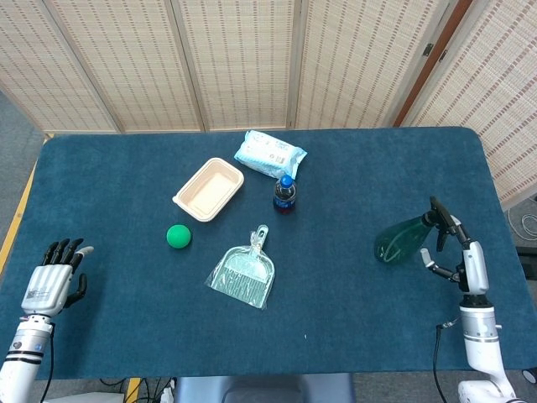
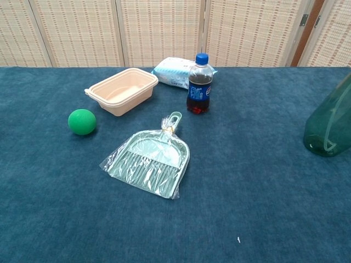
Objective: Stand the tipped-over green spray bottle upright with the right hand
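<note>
The green spray bottle (image 1: 403,241) is tilted near the table's right edge, its neck raised. Its black nozzle points toward my right hand (image 1: 466,259). That hand is just to the right of the bottle, and its fingers (image 1: 450,232) hold the bottle at the neck and spray head. The chest view shows only the bottle's lower body (image 2: 329,129) at the right border, and neither hand. My left hand (image 1: 55,281) hovers over the table's front left, fingers apart and holding nothing.
Mid-table there are a wrapped green dustpan (image 1: 242,274), a green ball (image 1: 178,236), a beige tub (image 1: 209,189), a cola bottle (image 1: 284,194) and a wipes pack (image 1: 269,154). The table edge (image 1: 495,193) runs close beside the right hand.
</note>
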`<state>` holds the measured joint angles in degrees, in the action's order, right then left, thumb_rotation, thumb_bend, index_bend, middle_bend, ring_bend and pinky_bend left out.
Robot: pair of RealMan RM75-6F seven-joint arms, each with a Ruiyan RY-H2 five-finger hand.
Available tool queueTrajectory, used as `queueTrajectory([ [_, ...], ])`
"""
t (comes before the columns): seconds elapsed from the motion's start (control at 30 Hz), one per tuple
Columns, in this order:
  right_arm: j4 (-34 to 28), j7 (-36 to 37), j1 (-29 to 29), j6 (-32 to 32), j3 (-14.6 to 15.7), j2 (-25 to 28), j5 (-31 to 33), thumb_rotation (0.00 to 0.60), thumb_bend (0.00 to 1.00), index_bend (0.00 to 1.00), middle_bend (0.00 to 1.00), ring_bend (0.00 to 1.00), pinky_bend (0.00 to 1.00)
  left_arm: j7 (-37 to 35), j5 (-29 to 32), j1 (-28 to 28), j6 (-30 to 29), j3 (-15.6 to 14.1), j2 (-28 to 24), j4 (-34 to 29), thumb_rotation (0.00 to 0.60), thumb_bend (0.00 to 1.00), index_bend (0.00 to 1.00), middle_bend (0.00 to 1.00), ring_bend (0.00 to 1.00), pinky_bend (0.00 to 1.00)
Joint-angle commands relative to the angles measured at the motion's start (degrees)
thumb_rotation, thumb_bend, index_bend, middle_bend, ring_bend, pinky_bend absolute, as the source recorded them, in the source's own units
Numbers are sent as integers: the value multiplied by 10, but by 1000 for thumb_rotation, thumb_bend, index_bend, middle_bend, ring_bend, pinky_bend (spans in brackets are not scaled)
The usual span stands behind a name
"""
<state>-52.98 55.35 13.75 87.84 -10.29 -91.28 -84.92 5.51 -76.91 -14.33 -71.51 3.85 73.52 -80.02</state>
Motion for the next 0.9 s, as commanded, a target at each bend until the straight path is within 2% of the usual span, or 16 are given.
queueTrajectory([
  [0.03, -3, -3, 0, -1, 1, 2, -1, 600, 243, 218, 255, 219, 279, 1, 0, 0, -1, 0, 0, -2, 600, 611, 189, 103, 26, 20],
  [0.2, -4, -4, -2, -1, 3, 6, -2, 600, 230, 188, 210, 188, 264, 3, 1, 1, -1, 0, 0, -3, 600, 611, 189, 103, 26, 20],
  [0.6, -3, -11, -13, 1, 10, 16, -3, 600, 220, 164, 185, 164, 237, 10, 2, 1, -4, 0, -1, -9, 600, 611, 189, 103, 26, 20],
  [0.77, -14, -56, -21, -12, 22, 44, -5, 600, 220, 162, 183, 160, 236, 11, 4, 3, -7, 2, -5, -13, 600, 611, 189, 103, 26, 20],
  [0.9, -52, -87, -27, -17, 33, 78, -11, 600, 221, 162, 183, 158, 236, 7, 4, 2, -8, 3, -5, -13, 600, 611, 189, 103, 26, 20],
])
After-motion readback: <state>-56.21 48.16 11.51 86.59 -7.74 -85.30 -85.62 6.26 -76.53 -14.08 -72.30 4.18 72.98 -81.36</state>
